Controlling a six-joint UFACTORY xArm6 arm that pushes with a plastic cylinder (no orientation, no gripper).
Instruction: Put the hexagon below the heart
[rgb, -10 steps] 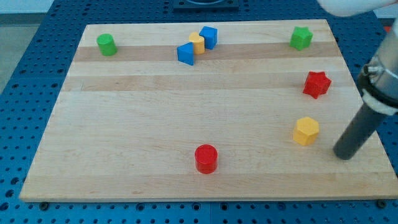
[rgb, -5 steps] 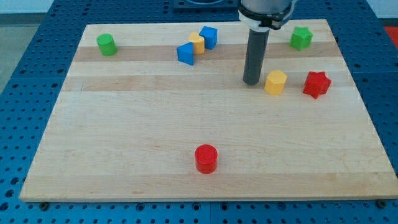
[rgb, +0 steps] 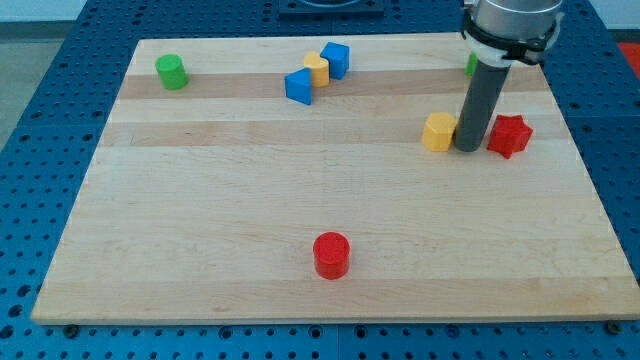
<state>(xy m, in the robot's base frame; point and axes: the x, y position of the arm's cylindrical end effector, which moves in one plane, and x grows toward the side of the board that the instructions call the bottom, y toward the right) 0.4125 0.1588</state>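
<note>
The yellow hexagon (rgb: 439, 131) lies at the board's right, level with the red star (rgb: 510, 136). My tip (rgb: 467, 148) stands between the two, right against the hexagon's right side. The yellow heart (rgb: 317, 69) sits near the view's top centre, wedged between a blue cube (rgb: 336, 59) and another blue block (rgb: 298, 86). The hexagon is well to the right of the heart and lower in the view.
A green cylinder (rgb: 171, 71) is at the top left. A red cylinder (rgb: 331, 254) is near the bottom centre. A green block (rgb: 470, 64) at the top right is mostly hidden behind the rod. The wooden board (rgb: 250, 200) ends just right of the red star.
The hexagon went from the lower right up beside the red star. My tip went from the hexagon's left side to its right side, and the hexagon shifted slightly left.
</note>
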